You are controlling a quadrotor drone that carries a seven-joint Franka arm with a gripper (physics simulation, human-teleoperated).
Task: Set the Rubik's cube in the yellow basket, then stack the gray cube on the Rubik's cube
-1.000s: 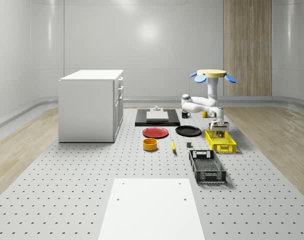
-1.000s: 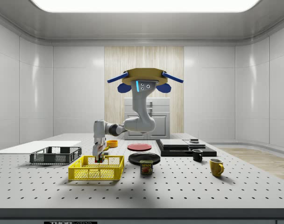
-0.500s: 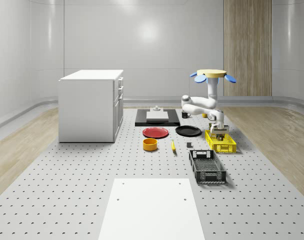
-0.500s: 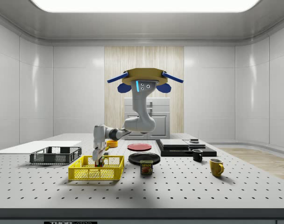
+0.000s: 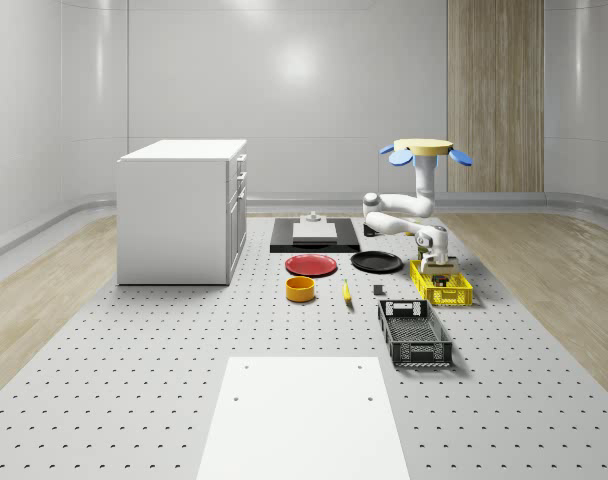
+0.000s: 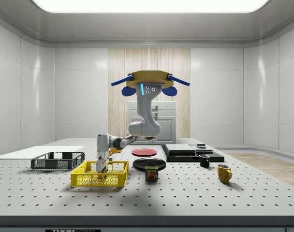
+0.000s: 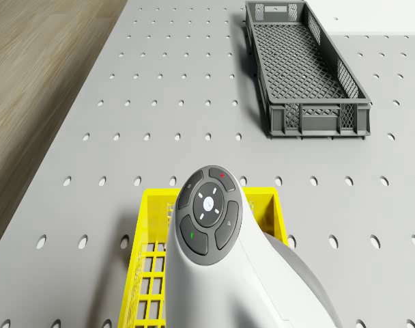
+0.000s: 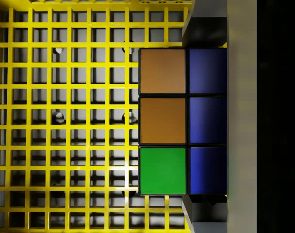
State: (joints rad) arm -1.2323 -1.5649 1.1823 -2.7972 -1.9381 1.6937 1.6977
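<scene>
drone (image 6: 149, 81) hovers over worktop (image 6: 195, 193) beside yellow basket (image 6: 99, 180) | claw (image 6: 102, 167) down inside basket — grasping Rubik's cube (image 8: 182, 121) above basket floor

White cabinet (image 5: 182, 210), red plate (image 5: 311, 265), black plate (image 5: 376, 262), orange bowl (image 5: 300, 289), gray crate (image 5: 414, 333), yellow mug (image 6: 224, 173).

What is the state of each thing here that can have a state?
Drone: hovers above the table.
Gripper: lowered into the yellow basket, shut on the Rubik's cube.
Rubik's cube: held in the gripper, inside the yellow basket.
Yellow basket: upright on the table.
Gray crate: upright, empty.
Cabinet: drawers shut.
Yellow mug: upright.
</scene>
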